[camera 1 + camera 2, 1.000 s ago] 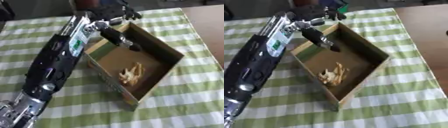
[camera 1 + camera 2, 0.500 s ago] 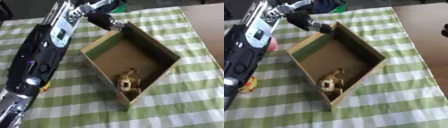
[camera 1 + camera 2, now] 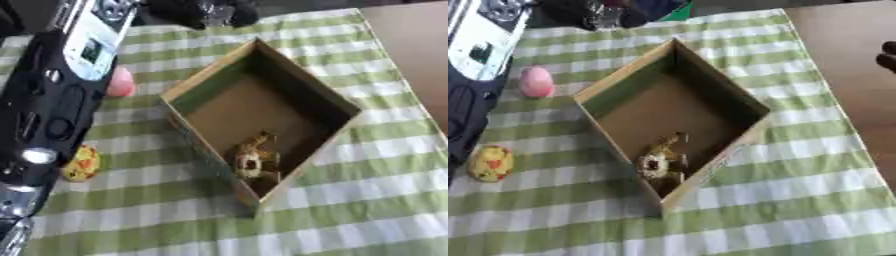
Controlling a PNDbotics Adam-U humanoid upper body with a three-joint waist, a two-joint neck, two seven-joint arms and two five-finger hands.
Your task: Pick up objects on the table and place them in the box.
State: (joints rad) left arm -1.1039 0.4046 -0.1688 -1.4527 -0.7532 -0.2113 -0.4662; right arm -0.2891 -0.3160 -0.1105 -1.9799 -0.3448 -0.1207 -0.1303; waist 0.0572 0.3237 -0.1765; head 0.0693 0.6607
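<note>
- Hand first: my left hand sits at 12 o'clock beyond the box; I cannot tell its fingers.
- Pink object lies at its 7 o'clock, nearest.
- Yellow object lies farther at 7 o'clock.

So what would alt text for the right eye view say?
An open cardboard box sits on a green checked tablecloth with a tan toy inside. A pink object and a yellow object lie left of it, beside the robot's black left arm.
</note>
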